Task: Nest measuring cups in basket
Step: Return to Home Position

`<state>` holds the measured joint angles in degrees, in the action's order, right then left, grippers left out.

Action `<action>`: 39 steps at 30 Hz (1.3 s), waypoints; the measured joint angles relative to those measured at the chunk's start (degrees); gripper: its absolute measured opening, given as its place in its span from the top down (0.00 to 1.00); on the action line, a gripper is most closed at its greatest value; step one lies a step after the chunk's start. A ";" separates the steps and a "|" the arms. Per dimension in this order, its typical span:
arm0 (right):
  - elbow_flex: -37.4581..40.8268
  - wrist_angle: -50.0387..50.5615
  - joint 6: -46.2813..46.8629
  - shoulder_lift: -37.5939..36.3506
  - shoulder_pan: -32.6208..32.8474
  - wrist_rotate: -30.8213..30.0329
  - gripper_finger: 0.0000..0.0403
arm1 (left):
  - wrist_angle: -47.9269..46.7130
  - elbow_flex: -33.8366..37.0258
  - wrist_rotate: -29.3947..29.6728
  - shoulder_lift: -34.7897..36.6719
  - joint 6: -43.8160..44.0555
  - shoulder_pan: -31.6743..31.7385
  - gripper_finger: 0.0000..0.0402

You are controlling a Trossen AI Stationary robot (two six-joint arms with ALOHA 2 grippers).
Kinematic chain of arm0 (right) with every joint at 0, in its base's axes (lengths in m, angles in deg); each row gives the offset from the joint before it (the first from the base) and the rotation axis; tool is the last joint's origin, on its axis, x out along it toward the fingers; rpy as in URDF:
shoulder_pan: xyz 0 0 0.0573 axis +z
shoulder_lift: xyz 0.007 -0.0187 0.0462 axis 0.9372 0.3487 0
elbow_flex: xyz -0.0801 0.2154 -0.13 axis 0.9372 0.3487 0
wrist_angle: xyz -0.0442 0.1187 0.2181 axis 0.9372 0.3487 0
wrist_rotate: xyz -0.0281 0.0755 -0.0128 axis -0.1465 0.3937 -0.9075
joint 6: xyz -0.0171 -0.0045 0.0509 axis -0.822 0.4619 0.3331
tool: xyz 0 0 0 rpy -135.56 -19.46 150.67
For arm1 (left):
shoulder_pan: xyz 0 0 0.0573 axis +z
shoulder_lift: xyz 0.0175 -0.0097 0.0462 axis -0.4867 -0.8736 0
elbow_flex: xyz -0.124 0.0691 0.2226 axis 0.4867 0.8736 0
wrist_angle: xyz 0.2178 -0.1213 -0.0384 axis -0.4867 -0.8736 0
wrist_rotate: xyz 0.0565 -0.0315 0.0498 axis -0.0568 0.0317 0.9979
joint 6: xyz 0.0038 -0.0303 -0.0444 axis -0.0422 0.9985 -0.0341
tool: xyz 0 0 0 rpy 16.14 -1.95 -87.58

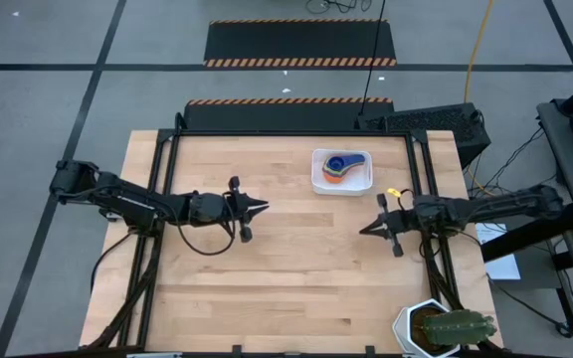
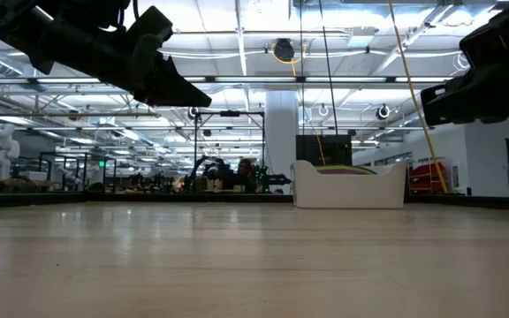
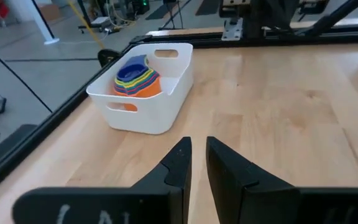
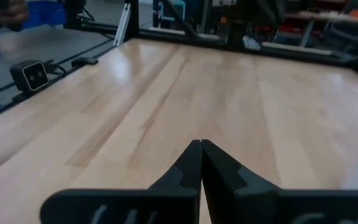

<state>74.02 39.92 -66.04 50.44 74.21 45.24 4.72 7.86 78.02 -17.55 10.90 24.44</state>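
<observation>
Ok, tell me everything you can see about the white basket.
The basket is a small white rectangular bin, plastic by its look, with rounded corners, low walls and a handle slot at each short end. It stands upright on the wooden table, near one edge, nearer the right arm. A nested stack of measuring cups sits inside, blue on top. Nothing else touches it.

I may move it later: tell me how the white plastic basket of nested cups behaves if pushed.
The white rectangular plastic basket probably is stiff and light: thin moulded walls, cut-out handles. Low and wide on the wooden table, it should slide rather than tip. The nested coloured plastic measuring cups might shift inside.
</observation>
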 joint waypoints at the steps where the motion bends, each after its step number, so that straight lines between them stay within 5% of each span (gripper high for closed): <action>1: 0.00 0.77 -0.61 -1.14 0.00 -0.01 1.00 | -0.13 0.10 0.00 0.39 -0.56 0.00 0.87; 17: 0.11 9.52 -4.33 -20.69 -0.02 -0.75 1.00 | 0.93 14.03 -0.05 23.17 -1.15 1.77 0.87; 28: 0.09 9.76 -5.73 -20.79 -0.04 -3.44 1.00 | -0.18 21.38 -0.18 36.96 -3.59 1.79 0.87; 39: 0.11 8.18 -4.81 -20.77 -0.04 -3.45 1.00 | -0.39 25.31 -7.34 43.10 -4.49 1.79 0.87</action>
<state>74.13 48.10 -70.85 29.68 74.17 41.79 4.33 33.17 70.68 25.56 6.42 26.23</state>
